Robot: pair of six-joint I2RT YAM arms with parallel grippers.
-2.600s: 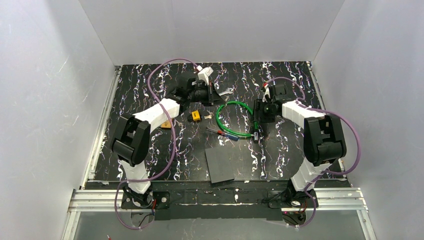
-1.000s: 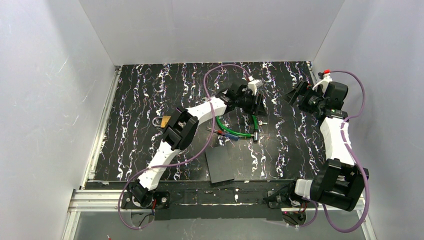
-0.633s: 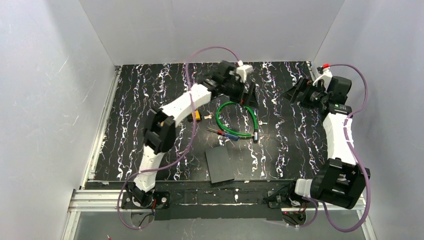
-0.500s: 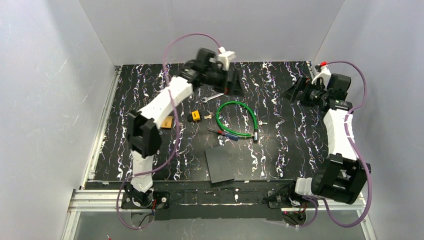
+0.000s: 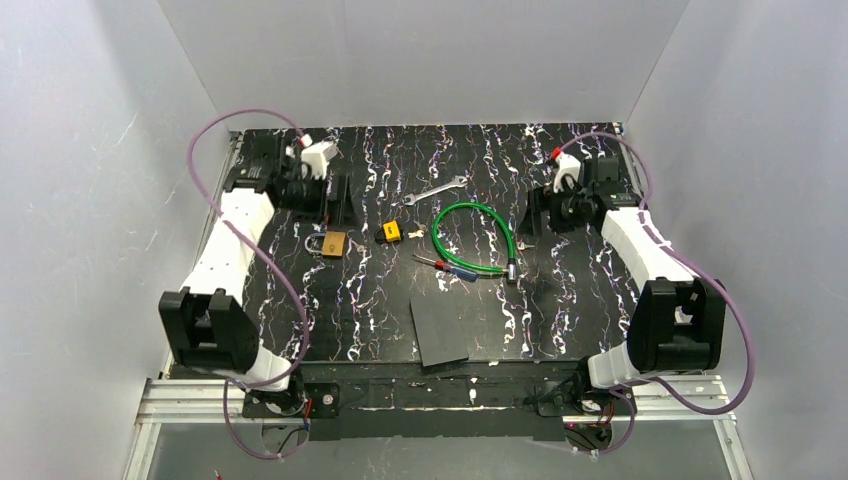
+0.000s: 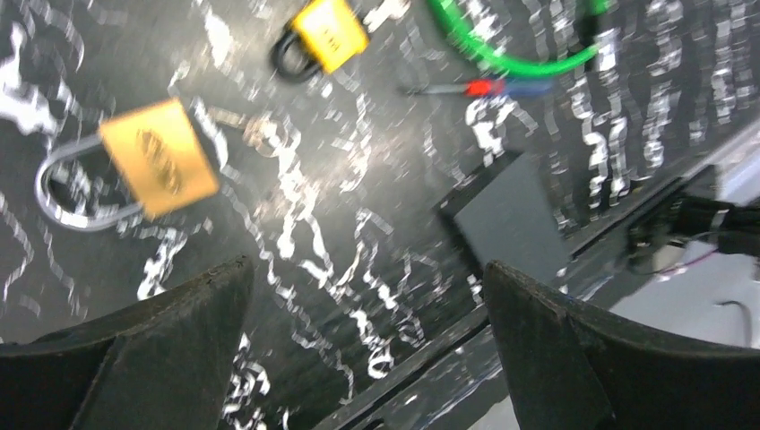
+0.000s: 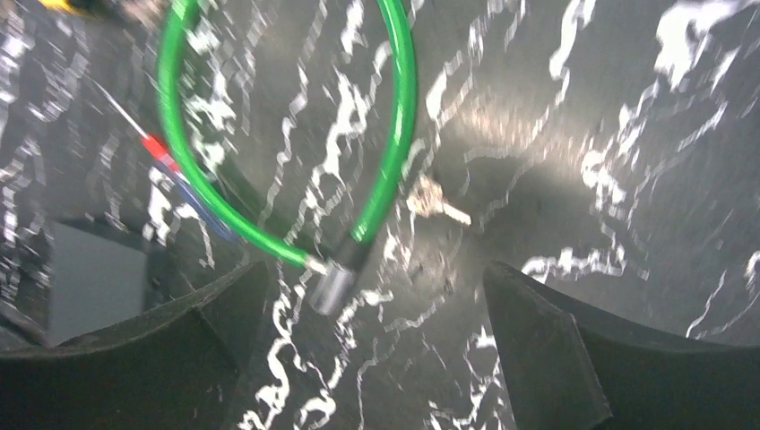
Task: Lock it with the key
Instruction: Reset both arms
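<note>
1. Swung back to the far left, the left claw (image 6: 367,269) hangs spread and empty near the brass padlock (image 6: 157,157). The right claw (image 7: 376,269), also spread, hovers over the green cable (image 7: 405,116).
2. A key (image 5: 390,233) lies untouched just right of the brass padlock. Best to pinch its head and leave the blade free.
3. Count: two claws, two padlocks, three keys, one cable, one screwdriver (image 5: 455,268), one wrench (image 5: 437,190).

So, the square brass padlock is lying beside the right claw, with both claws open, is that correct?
Not quite: the square brass padlock lies beside the left claw, not the right claw, as the top external view shows. Both claws are open.
</note>
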